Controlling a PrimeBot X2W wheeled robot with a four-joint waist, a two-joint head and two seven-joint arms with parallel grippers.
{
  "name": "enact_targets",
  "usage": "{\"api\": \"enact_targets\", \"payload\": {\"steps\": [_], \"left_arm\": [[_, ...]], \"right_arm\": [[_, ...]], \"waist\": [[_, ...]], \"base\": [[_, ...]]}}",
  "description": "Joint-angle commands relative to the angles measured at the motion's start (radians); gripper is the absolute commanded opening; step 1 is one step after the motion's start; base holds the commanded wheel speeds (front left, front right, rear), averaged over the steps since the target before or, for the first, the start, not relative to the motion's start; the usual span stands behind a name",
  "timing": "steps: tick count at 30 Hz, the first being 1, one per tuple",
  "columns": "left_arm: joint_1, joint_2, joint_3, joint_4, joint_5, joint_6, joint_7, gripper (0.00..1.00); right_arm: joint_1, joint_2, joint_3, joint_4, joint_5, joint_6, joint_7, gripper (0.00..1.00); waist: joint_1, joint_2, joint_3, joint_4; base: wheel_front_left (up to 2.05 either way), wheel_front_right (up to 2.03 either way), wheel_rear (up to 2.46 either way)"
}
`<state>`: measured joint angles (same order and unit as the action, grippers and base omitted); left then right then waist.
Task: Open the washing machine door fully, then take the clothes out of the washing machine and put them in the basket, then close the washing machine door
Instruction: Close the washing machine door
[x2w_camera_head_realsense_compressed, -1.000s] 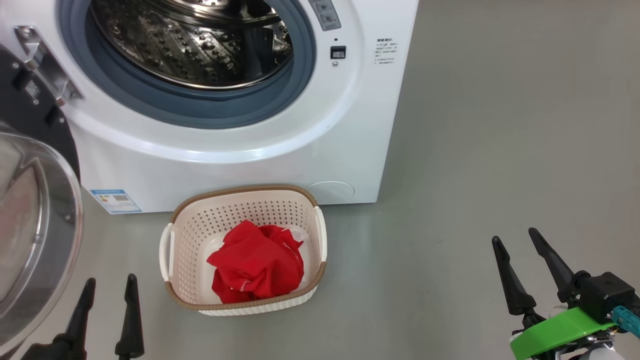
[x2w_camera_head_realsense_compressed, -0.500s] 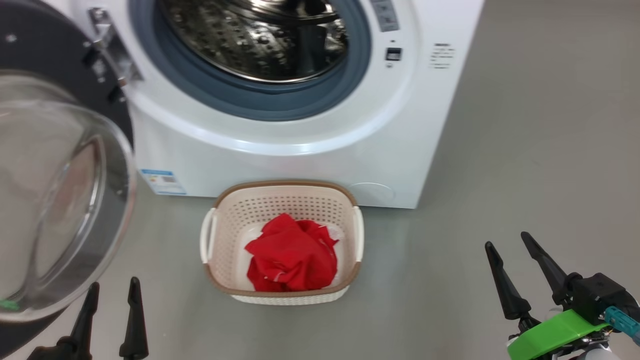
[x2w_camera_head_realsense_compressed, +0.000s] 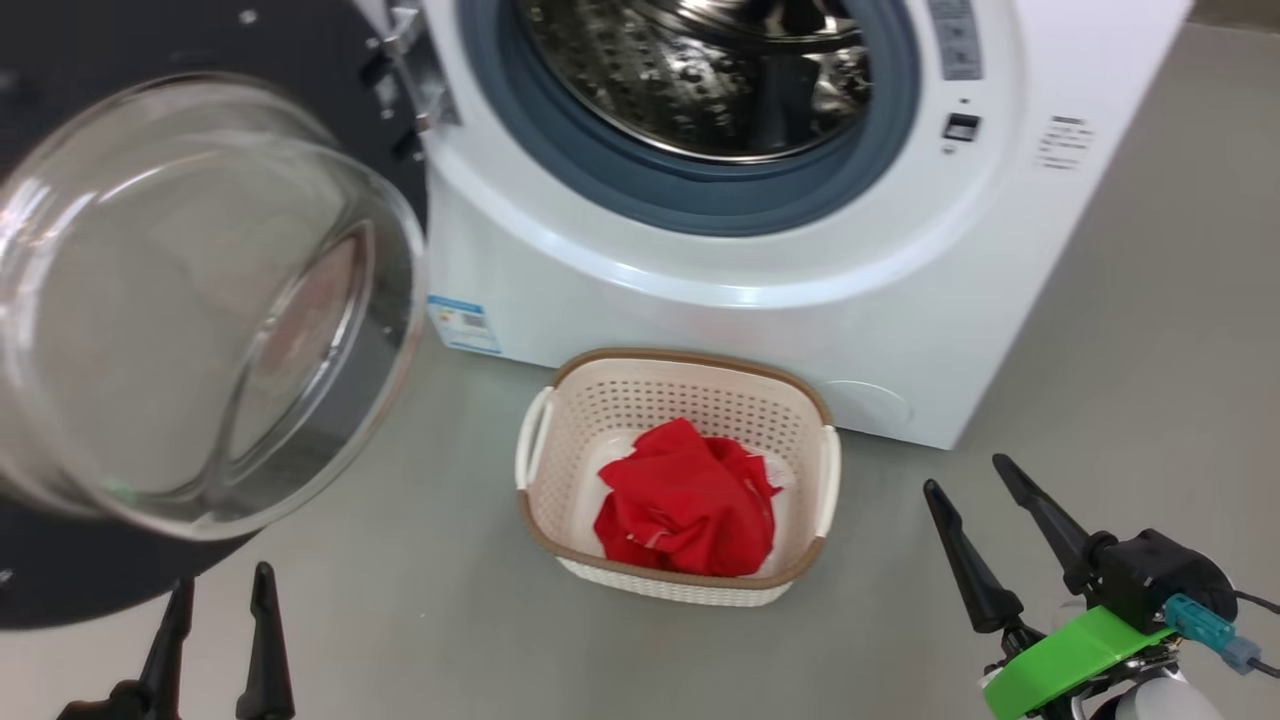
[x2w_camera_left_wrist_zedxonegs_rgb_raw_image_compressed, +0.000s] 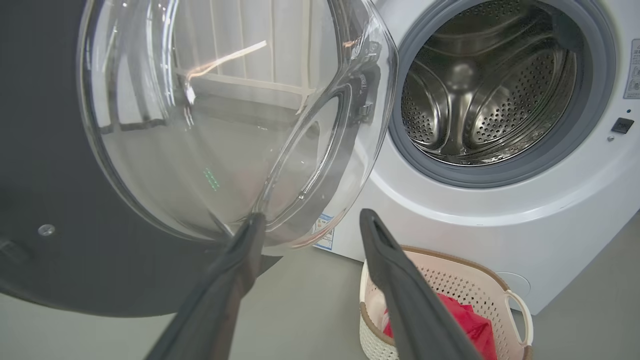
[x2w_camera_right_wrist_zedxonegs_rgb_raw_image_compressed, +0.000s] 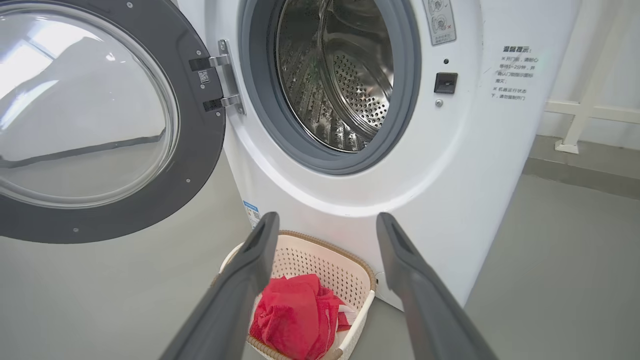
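Both tools have their two long dark fingers spread wide and hold nothing. The left tool is at the lower left of the head view, fingers pointing up, just under the large round washing machine door with its glossy black rim and bulging clear glass centre. In the left wrist view the tip of one finger lies in front of the lower edge of the glass bowl, but I cannot tell if it touches it. The right tool is at the lower right, over the grey floor, to the right of the small cream plastic basket with perforated sides and a brown woven-look rim and apart from it; a bright green band sits behind its fingers. The bright red fabric clothes with a little white trim lie crumpled inside the basket. The basket stands on the floor just in front of the big white boxy washing machine, below its opening. The door is swung out to the left on its hinge, so the grey rubber gasket and the perforated steel drum are in view. A small blue label is low on the machine's front, near the door.
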<state>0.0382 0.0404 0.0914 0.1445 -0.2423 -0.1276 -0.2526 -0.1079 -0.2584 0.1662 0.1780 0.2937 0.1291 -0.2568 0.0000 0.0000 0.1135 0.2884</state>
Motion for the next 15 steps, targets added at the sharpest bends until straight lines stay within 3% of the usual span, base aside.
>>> {"api": "enact_targets", "payload": {"steps": [1, 15], "left_arm": [[-0.005, 0.012, 0.038, -0.017, -0.01, -0.003, -0.009, 1.0], [0.009, 0.01, 0.016, -0.003, -0.057, 0.019, -0.009, 1.0]], "right_arm": [[-0.03, -0.015, 0.029, -0.016, 0.004, 0.002, -0.005, 1.0], [-0.059, -0.036, 0.08, 0.012, 0.018, 0.002, -0.005, 1.0]], "waist": [[0.0, 0.0, 0.0, 0.054], [0.0, 0.0, -0.006, 0.192]], "base": [[0.0, 0.0, 0.0], [0.0, 0.0, 0.0]]}}
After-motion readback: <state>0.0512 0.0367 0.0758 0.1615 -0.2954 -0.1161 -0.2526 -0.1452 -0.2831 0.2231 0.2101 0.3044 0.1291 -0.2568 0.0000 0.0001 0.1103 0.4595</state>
